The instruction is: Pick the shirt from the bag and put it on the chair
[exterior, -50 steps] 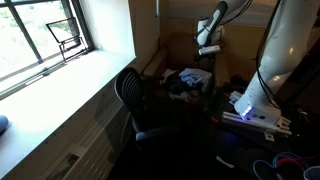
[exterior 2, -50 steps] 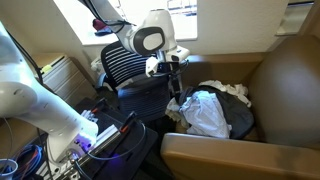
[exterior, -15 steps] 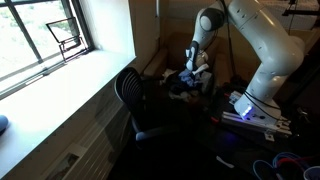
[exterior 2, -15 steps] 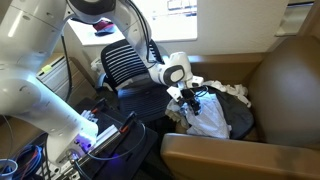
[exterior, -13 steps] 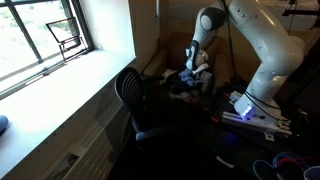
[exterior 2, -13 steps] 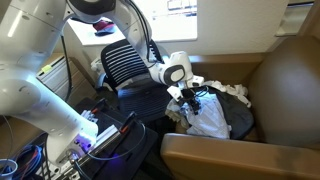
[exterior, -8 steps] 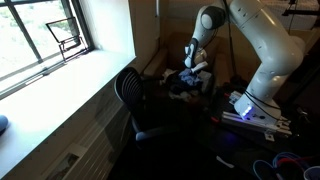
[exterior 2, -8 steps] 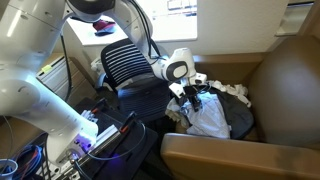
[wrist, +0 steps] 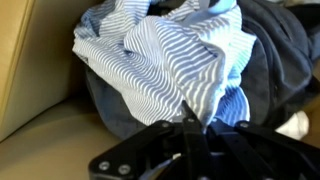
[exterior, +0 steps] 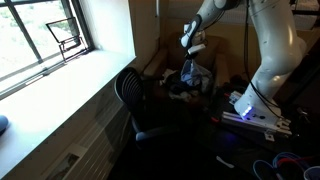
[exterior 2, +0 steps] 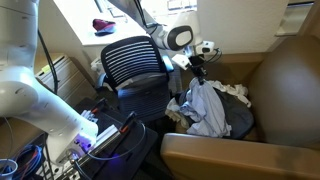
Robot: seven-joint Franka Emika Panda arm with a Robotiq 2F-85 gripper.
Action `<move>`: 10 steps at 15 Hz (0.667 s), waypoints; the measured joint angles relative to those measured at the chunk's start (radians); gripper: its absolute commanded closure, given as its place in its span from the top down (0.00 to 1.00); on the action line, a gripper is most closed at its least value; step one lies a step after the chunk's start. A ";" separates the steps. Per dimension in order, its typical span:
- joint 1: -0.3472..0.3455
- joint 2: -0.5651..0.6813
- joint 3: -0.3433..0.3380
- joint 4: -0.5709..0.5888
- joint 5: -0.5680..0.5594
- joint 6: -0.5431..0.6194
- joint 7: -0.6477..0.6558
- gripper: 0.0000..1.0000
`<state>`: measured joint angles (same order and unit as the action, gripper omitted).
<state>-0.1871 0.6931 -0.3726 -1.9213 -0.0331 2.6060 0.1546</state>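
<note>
Black two-finger gripper [wrist: 195, 128] clenched on pinched fold of blue-and-white striped cotton shirt [wrist: 165, 55]; fingertips buried in cloth in wrist view. Upper part of shirt hung from gripper, lower part draped over dark open bag [exterior 2: 242, 118], not clear of it. Bag rim hard to make out among dark clothing. Brown leather armchair [exterior 2: 225, 155] walls close around bag. Black mesh office chair [exterior 2: 135, 60] just beside, open room above; its seat visible in an exterior view, dimly shown in an exterior view [exterior: 150, 128].
</note>
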 measured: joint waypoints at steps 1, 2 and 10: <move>0.000 -0.059 0.001 -0.029 -0.003 0.035 -0.013 0.01; 0.001 -0.115 0.003 -0.060 -0.005 0.069 -0.031 0.01; 0.007 -0.564 0.072 -0.348 -0.049 0.172 -0.176 0.03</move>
<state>-0.1805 0.1291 -0.3002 -2.2694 -0.0816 2.7778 -0.0215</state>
